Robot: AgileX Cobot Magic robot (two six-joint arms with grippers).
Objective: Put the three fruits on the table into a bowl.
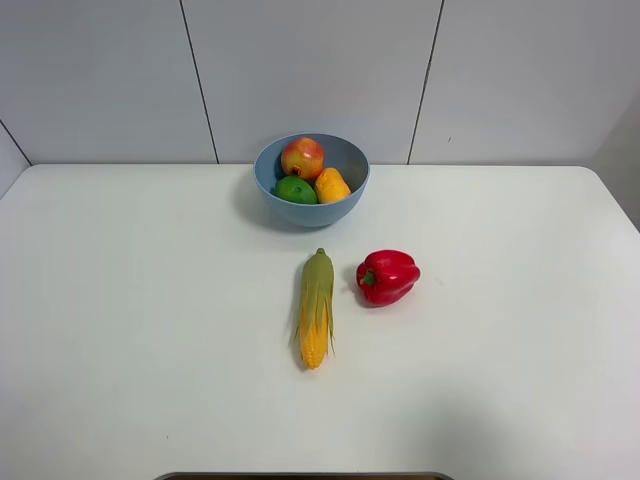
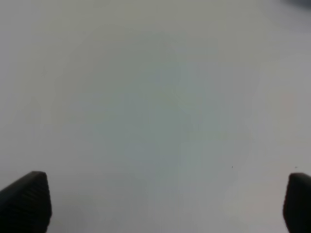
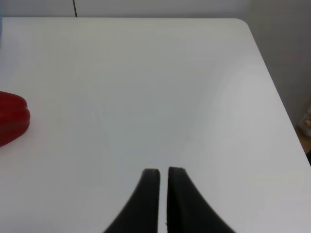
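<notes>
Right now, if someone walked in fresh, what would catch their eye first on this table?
Most likely the light-blue bowl at the back middle of the white table, holding all three fruits: a red-yellow round fruit, a green fruit and an orange-yellow fruit. Next, the glossy red bell pepper and the corn cob lying side by side, apart, in front of the bowl.

The left claw point(image 2: 165, 204) hangs over a bare stretch of white counter point(image 2: 155, 97), its jaws spread wide. Only the two dark, ribbed fingertips point(image 2: 26, 199) show, one in each lower corner of the view, with nothing between them. The counter surface looks blurred, marked only by a tiny dark speck.
</notes>
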